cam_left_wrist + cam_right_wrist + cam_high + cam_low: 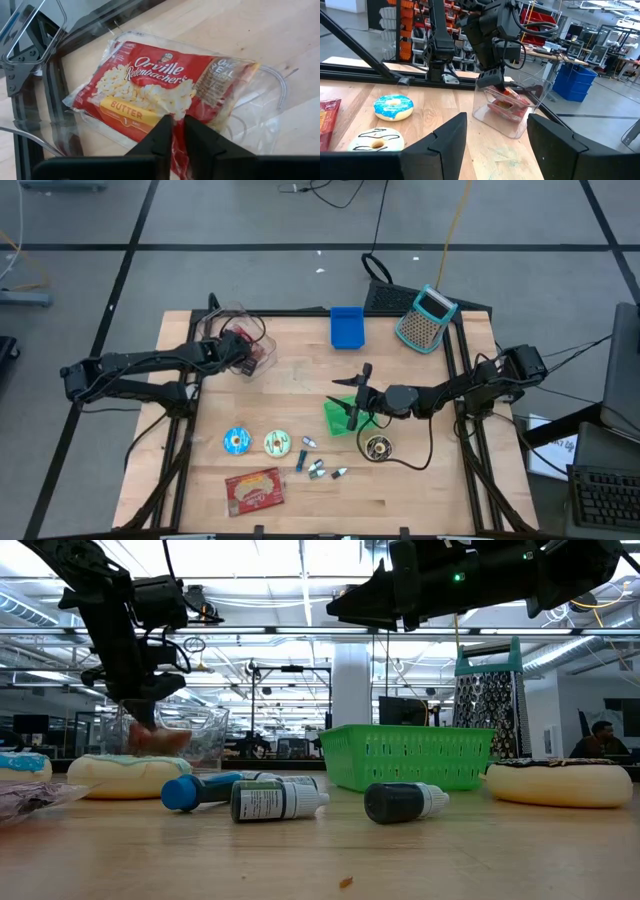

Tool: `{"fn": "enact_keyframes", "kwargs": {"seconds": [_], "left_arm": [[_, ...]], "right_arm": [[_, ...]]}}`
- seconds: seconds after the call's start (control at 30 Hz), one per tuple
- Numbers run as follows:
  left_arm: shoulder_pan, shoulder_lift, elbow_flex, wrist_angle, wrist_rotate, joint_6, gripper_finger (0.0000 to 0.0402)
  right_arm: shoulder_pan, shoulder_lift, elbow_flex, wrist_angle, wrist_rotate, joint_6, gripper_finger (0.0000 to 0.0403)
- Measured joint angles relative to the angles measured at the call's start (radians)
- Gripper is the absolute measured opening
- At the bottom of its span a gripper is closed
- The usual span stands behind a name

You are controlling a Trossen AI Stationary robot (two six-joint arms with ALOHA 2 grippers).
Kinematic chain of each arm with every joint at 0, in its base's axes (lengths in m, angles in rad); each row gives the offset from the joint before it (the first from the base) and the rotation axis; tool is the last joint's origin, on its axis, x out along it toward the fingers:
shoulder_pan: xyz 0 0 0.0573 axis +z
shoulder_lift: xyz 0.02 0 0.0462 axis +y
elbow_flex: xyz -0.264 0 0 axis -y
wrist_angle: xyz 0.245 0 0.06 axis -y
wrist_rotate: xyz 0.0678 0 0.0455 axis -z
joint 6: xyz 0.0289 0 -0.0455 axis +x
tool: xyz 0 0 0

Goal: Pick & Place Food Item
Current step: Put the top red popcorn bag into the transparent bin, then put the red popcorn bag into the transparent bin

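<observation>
A red butter-popcorn bag [150,85] is inside a clear plastic container [235,340] at the table's far left. My left gripper [179,132] reaches down into the container and is shut on the bag. The right wrist view shows the container [515,107] with that gripper [492,80] in it. My right gripper [352,395] hangs open and level above the green basket [335,418] at mid-table, holding nothing. My left gripper pinches the popcorn bag between its two fingers at the edge nearest them [176,111], beside the yellow butter label. The fingers slant down from above into the container. The bag is held tilted, off the container's bottom.
Two iced donuts [237,441] [279,443], small bottles [315,468] and another red bag [255,488] lie near the front. A chocolate donut [377,447] sits by the basket. A blue bin [347,327] and a teal grater [427,318] stand at the back.
</observation>
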Motion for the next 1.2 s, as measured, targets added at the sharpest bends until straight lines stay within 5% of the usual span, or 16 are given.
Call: {"fn": "enact_keyframes", "kwargs": {"seconds": [0.37, 0.8, 1.2], "left_arm": [[0.0, 0.0, 0.0, 0.002, -0.003, 0.01, 0.0128], [-0.002, -0.137, 0.143, 0.02, 0.002, 0.213, 0.0141], [-0.095, -0.344, 0.175, 0.169, 0.393, 0.279, 0.0141]], "right_arm": [[0.0, 0.0, 0.0, -0.006, 0.0, 0.0, 0.0196], [0.0, 0.0, 0.0, -0.006, 0.0, -0.003, 0.0196], [0.001, 0.0, 0.0, -0.005, 0.0, 0.027, 0.0196]]}}
